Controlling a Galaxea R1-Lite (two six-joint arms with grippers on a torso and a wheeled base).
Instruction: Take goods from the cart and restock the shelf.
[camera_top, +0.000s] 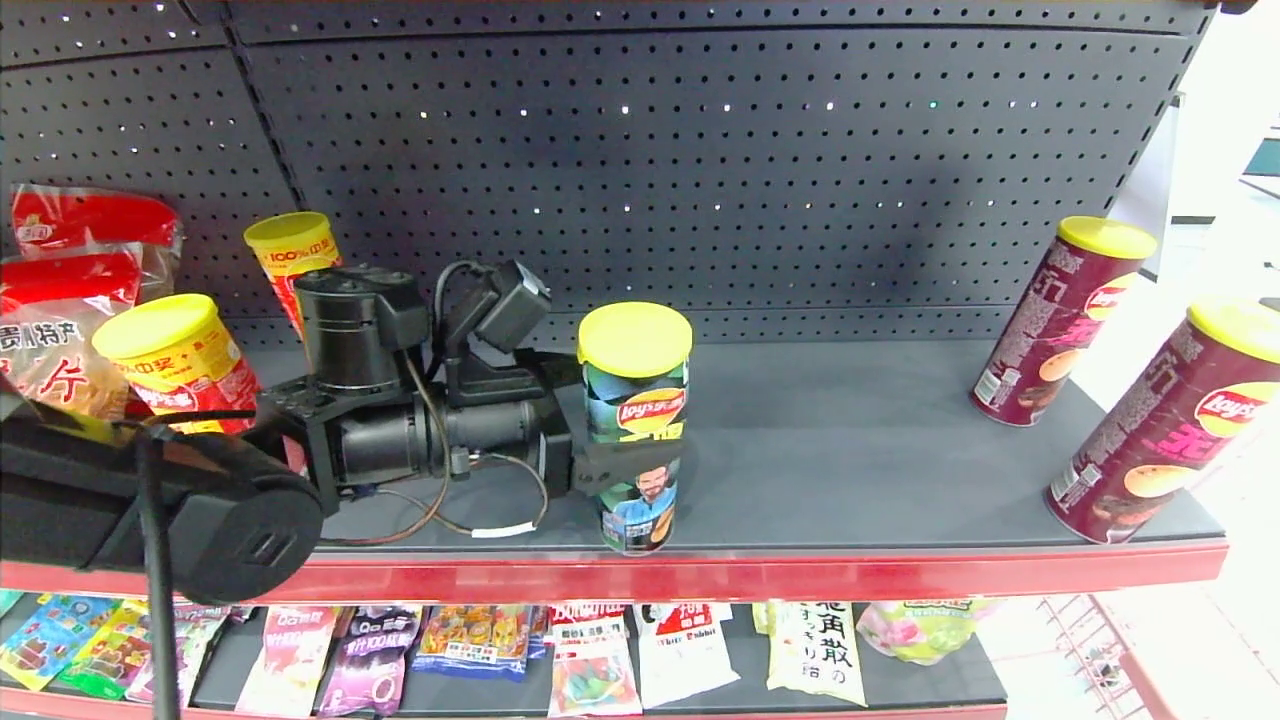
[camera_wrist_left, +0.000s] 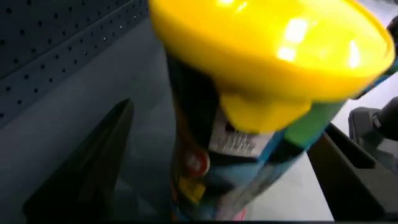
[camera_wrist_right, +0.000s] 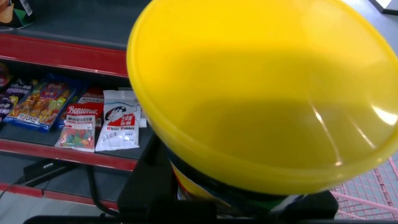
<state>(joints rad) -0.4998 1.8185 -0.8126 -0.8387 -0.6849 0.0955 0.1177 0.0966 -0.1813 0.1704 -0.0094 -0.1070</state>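
Front and centre in the head view, the green chips can (camera_top: 635, 400) stands upright on the grey shelf (camera_top: 850, 450), near its red front lip. My left gripper (camera_top: 630, 465) sits around it, released, with 1 finger (camera_wrist_left: 93, 168) clear of the can. My right gripper (camera_wrist_right: 230, 208) is clamped on a 2nd yellow-lidded can (camera_wrist_right: 261, 93), with snack bags (camera_wrist_right: 93, 118) behind it.

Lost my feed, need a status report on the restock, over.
Left gripper around green can, upright on shelf; grip unclear. Right gripper shut on second can. Maroon cans well aside.
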